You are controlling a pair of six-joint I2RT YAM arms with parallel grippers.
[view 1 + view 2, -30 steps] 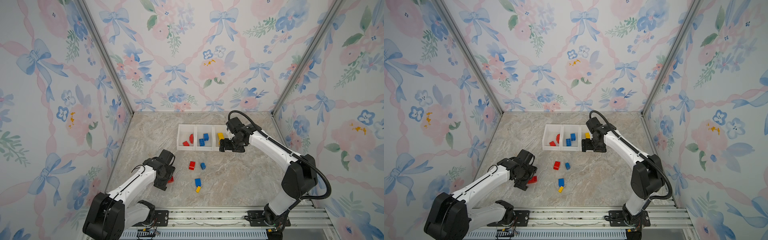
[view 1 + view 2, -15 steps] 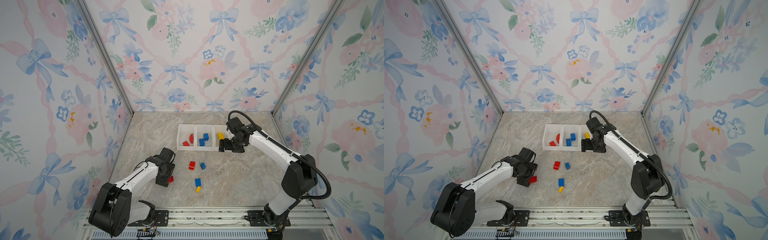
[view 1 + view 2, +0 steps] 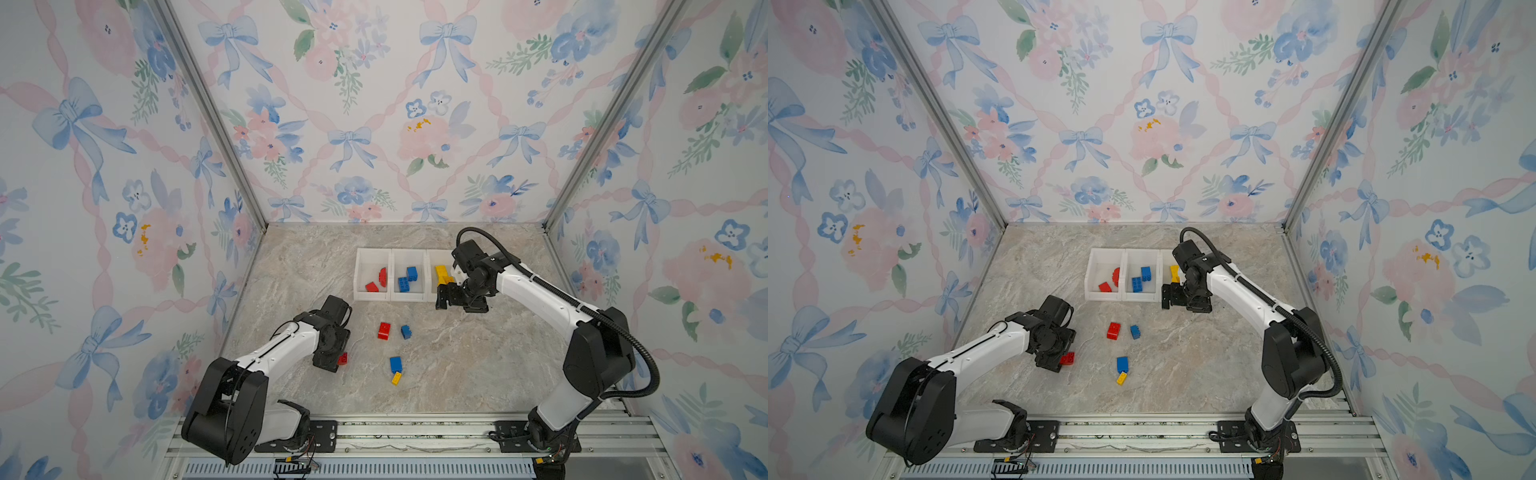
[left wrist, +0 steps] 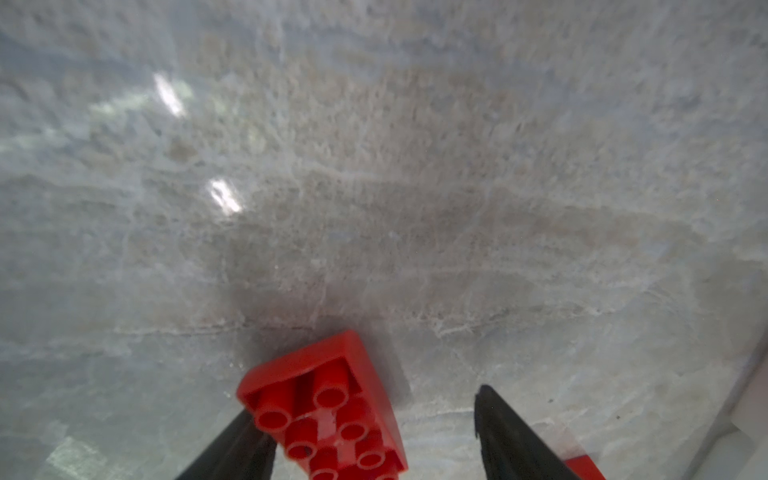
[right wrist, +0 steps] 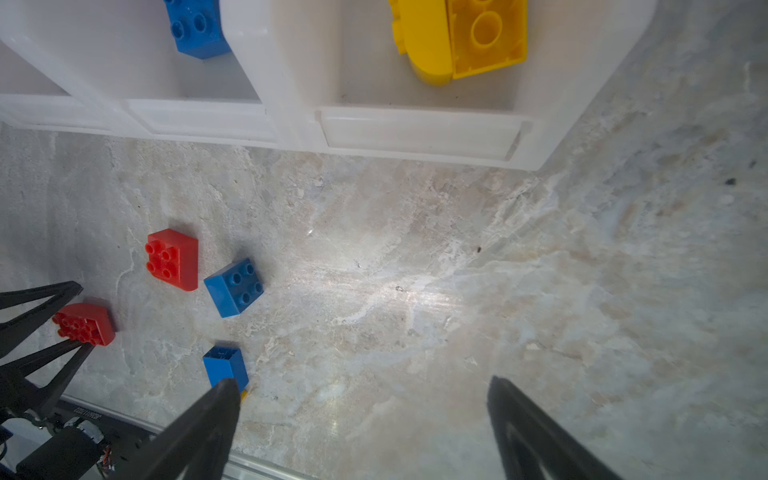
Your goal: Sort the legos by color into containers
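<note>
Narrowing around a red lego (image 4: 328,411) on the desk (image 4: 374,166), the left tool (image 4: 365,405) is part-open, not yet clamped, starting its pick, while the right tool (image 5: 361,381) gapes empty.

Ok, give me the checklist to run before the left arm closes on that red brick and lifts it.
1. Red brick between the left gripper's fingers: ok.
2. Both fingers touching it: not ok; one finger stands apart.
3. Room in the red bin: ok; bare floor shows.
4. Right gripper open and empty: ok.
5. Right gripper away from the red bin: ok; it hangs before the yellow bin.
6. Grip firm enough to lift: cannot tell.
</note>
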